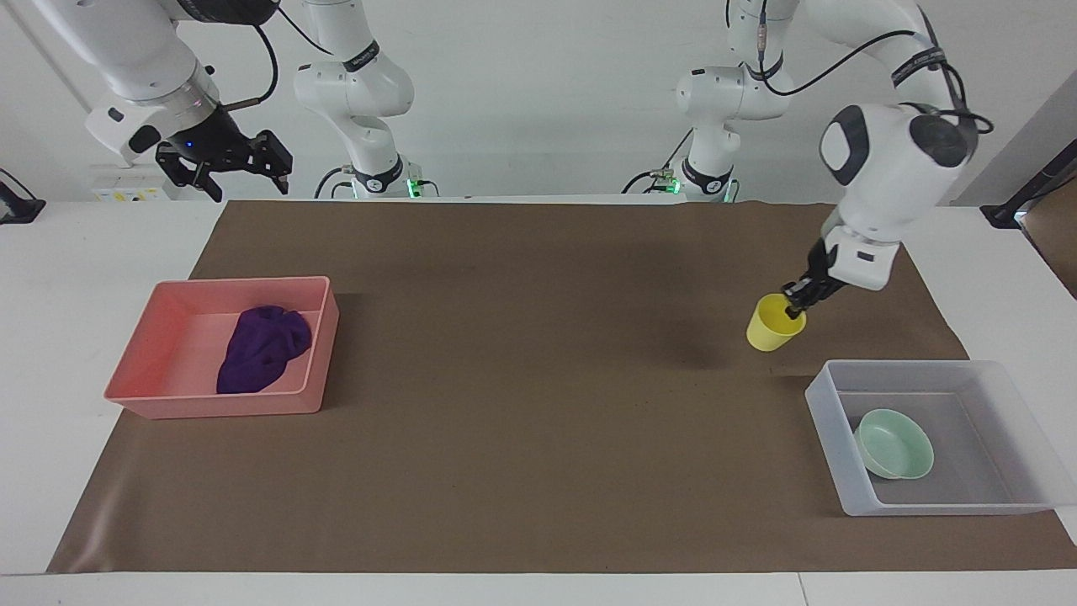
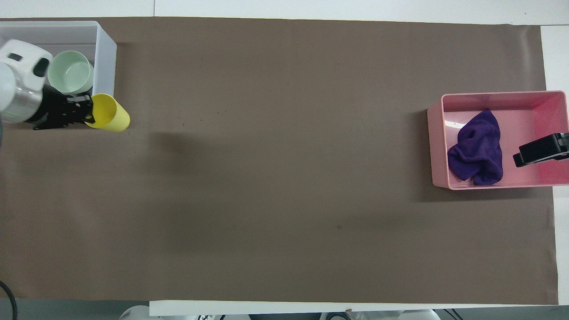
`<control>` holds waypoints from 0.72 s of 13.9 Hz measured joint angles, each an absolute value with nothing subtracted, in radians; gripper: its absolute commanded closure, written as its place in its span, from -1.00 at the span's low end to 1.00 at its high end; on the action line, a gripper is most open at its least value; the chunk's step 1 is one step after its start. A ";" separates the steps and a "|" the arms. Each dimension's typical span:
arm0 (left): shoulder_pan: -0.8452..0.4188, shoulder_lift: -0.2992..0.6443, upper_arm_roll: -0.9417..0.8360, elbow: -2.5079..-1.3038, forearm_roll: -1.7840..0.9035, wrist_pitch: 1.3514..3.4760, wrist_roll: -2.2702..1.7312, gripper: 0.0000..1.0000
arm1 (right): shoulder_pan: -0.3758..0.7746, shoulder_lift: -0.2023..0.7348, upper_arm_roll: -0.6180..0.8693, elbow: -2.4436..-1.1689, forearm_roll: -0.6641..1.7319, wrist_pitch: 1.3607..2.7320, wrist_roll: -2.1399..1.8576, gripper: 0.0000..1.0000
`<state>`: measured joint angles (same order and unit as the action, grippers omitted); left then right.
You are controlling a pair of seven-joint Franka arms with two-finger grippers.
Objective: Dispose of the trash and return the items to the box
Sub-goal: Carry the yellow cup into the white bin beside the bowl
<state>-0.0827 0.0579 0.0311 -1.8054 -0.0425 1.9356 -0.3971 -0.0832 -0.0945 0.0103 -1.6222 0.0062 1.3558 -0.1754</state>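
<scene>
My left gripper (image 1: 794, 308) is clamped on the cup (image 1: 773, 323) rim, up in the air at middle right. I should carry it over the box (image 1: 930, 370) wall, then lower beside the bowl (image 1: 895, 443). The right gripper (image 1: 225, 162) waits upper left; its fingers are open.

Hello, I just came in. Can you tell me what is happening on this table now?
The left gripper holds the yellow cup in the air by its rim, beside the translucent box, where the green bowl already sits. The purple cloth lies in the pink bin. The right gripper waits, open, up above the table's edge near that bin.
</scene>
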 measured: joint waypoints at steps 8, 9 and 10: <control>0.136 0.326 0.038 -1.689 -0.107 2.216 -0.396 1.00 | -0.081 -0.094 0.011 -1.623 0.006 1.383 -0.175 -0.99; 0.136 0.360 0.037 -1.666 -0.108 2.233 -0.397 1.00 | -0.081 -0.094 0.011 -1.623 0.006 1.383 -0.175 -0.99; 0.136 0.388 0.035 -1.646 -0.109 2.244 -0.399 1.00 | -0.081 -0.094 0.011 -1.623 0.006 1.383 -0.175 -0.99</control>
